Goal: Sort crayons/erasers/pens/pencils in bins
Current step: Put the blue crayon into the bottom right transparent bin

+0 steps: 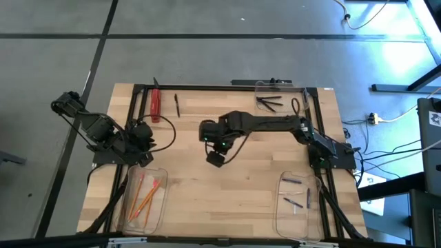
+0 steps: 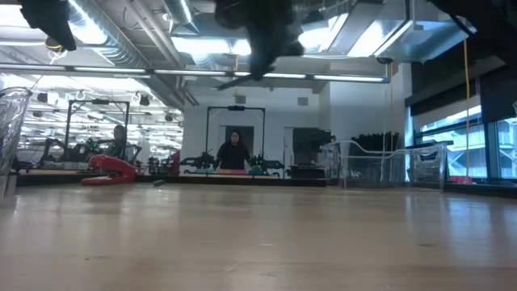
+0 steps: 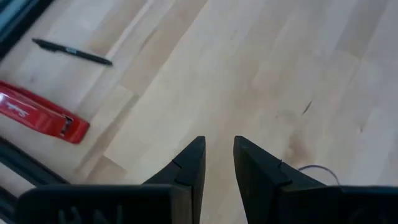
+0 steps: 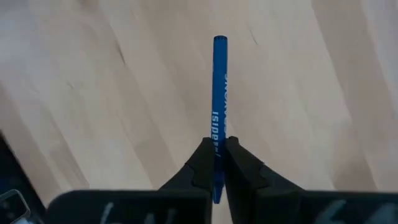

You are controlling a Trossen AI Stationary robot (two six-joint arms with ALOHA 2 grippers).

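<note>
Three clear plastic rectangular bins sit on the light wooden table point(image 1: 207, 200): near-left bin point(image 1: 145, 200) holds orange-yellow pencils point(image 1: 146, 194), near-right bin point(image 1: 298, 203) holds short purple crayons point(image 1: 295, 202), far-right bin point(image 1: 279, 96) holds thin black pens point(image 1: 269, 102). Right gripper point(image 4: 217, 151) is over mid-table, fingers clamped on a blue crayon stick point(image 4: 218, 93) pointing forward. Left gripper point(image 3: 218, 155) is by the left edge, slightly parted, empty. Red stapler point(image 1: 156, 103) and one loose black pen point(image 1: 177, 105) lie at the far left.

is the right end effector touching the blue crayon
Touching. The right wrist view shows the right end effector with both fingers pressed against the blue crayon, which sticks out between them above the table.
</note>
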